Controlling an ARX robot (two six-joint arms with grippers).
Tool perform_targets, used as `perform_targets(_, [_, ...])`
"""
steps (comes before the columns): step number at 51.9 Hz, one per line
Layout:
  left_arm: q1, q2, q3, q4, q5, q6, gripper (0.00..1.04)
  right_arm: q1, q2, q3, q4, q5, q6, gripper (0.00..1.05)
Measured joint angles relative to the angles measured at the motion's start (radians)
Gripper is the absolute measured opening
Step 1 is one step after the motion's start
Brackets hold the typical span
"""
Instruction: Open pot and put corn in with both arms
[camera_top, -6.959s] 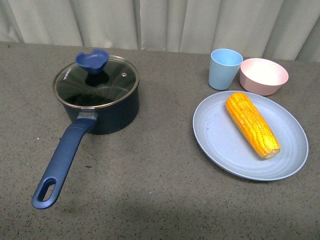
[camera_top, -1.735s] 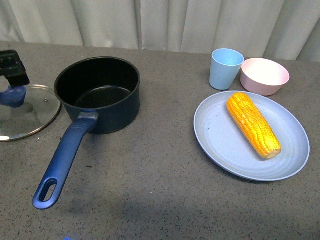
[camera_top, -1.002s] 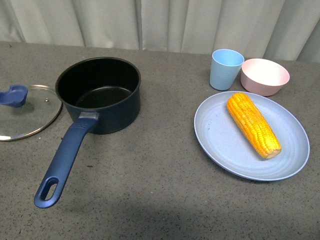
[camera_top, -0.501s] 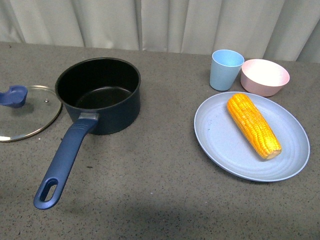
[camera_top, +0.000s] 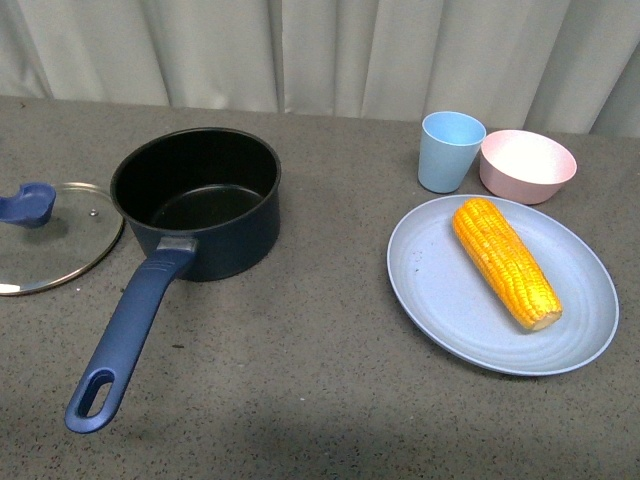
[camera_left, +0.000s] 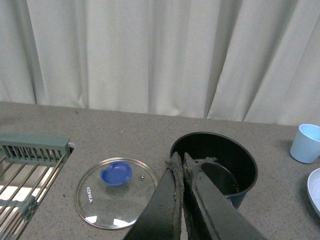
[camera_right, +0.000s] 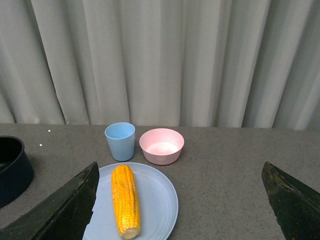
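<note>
Glass lid (camera_left: 116, 195) printed KONKA is lying on the speckled grey counter (camera_left: 125, 130) beside the left fingers (camera_left: 172, 200), which are pressing together on nothing, their tips pointing at the open pot (camera_left: 225, 155). Between the widely spread, empty right fingers (camera_right: 70, 205) the corn (camera_right: 125, 200) is lying on a blue plate (camera_right: 160, 200), its long axis running away from them toward pale curtains (camera_right: 150, 60).

Front view angled down, wrist views facing curtain (camera_left: 150, 55) — all share pot (camera_top: 195, 200)
</note>
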Motion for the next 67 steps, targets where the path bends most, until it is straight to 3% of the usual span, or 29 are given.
perform_targets(45, [0.0, -0.307, 0.0, -0.299, 0.0, 0.0, 0.04, 0.0, 0.0, 0.0, 0.0, 0.0, 0.0, 0.95])
perform_targets(51, [0.0, -0.442, 0.0, -0.464, 0.0, 0.0, 0.04, 0.0, 0.0, 0.0, 0.0, 0.0, 0.0, 0.95])
perform_targets(67, [0.0, -0.477, 0.0, -0.477, 0.0, 0.0, 0.07, 0.0, 0.0, 0.0, 0.0, 0.0, 0.0, 0.95])
